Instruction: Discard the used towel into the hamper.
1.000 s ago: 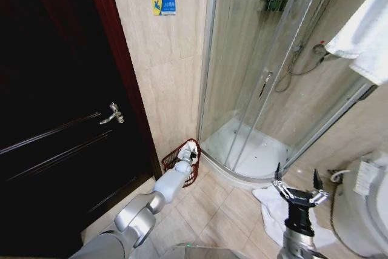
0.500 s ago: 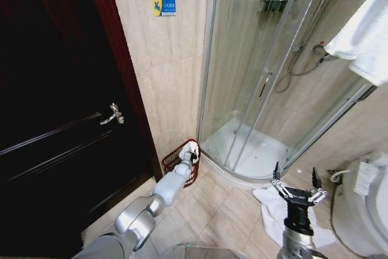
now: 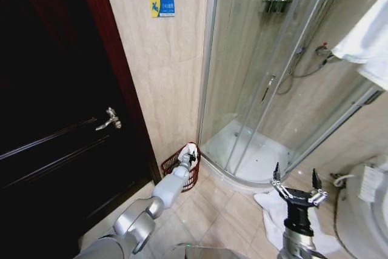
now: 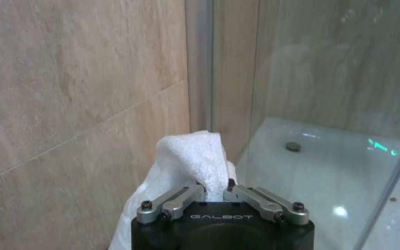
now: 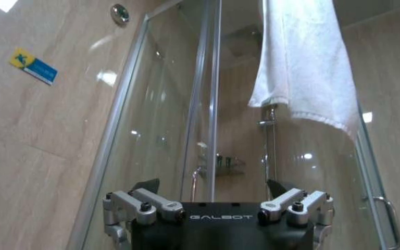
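The hamper (image 3: 173, 165), a small dark red openwork basket, stands on the floor in the corner between the tiled wall and the shower cabin. My left arm reaches out to it, and my left gripper (image 3: 189, 157) hangs over its rim, shut on the white towel (image 3: 191, 148). The left wrist view shows the towel (image 4: 189, 161) bunched and pinched between the closed fingers, sticking out past them toward the wall. My right gripper (image 3: 297, 187) is raised near me at the lower right, open and holding nothing.
A dark wooden door (image 3: 54, 119) with a metal handle fills the left side. The glass shower cabin (image 3: 267, 89) stands right of the hamper. A white mat (image 3: 273, 210) lies on the floor tiles. Another white towel (image 5: 304, 62) hangs high on the right.
The camera has shifted slightly, moving the whole scene. My left arm has stretched a little farther toward the hamper with the towel. The right gripper has stayed put.
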Available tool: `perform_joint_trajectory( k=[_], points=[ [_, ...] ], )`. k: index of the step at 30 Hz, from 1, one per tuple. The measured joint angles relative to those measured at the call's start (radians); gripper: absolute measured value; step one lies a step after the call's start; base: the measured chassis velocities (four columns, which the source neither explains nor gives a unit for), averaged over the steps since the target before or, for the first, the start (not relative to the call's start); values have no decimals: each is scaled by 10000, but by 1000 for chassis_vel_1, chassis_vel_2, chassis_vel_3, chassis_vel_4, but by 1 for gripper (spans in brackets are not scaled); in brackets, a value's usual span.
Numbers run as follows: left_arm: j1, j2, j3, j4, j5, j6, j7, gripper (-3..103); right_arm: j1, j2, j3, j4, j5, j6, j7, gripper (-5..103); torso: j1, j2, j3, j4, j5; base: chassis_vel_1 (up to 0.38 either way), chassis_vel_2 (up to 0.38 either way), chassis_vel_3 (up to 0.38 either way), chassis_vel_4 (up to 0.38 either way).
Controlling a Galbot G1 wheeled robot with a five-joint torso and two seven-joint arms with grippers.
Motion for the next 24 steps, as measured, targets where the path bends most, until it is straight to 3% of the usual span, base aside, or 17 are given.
perform_joint_trajectory(
  k=[3, 7, 10, 12, 15, 16, 19, 20, 24],
  points=[
    [-38, -6, -23, 345, 422, -17, 156, 4, -22, 0, -1, 26, 45, -2, -120, 100, -11, 1, -3, -1, -1, -30, 49, 22, -10],
    [-91, -35, -16, 496, 389, 173, 180, 4, -59, 0, -7, 81, 99, -3, -222, 100, -21, 2, -6, -1, -2, 29, -24, -9, 19],
    [-277, -150, 50, 846, 97, 772, 349, 3, -137, 0, 7, 153, 173, -5, -308, 100, -24, 3, -8, -2, -2, 0, 0, 0, 0],
    [-375, -201, 46, 1038, 115, 862, 424, 8, -166, 0, 22, 171, 199, -6, -310, 100, -25, 3, -8, -3, -5, 0, 0, 0, 0],
    [-652, -230, -139, 1485, 72, 1142, 489, 24, -223, 0, 82, 189, 282, -8, -312, 100, -19, -1, -8, -1, 0, 0, 0, 0, 0],
    [-652, -230, -139, 1485, 72, 1142, 489, 24, -223, 0, 82, 189, 282, -8, -312, 100, -19, -1, -8, -1, 0, 0, 0, 0, 0],
    [-697, -232, -166, 1481, 16, 1420, 483, 40, -239, 0, 118, 190, 343, -8, -312, 100, -18, -3, -8, -1, -1, 0, 0, 0, 0],
    [-697, -232, -166, 1481, 16, 1420, 483, 40, -239, 0, 118, 190, 343, -8, -312, 100, -18, -3, -8, -1, -1, 0, 0, 0, 0],
    [-530, -198, -97, 1107, 82, 2085, 492, 57, -258, 0, 110, 186, 363, -9, -313, 100, -18, -3, -8, -3, -4, 0, 0, 0, 0]
  ],
)
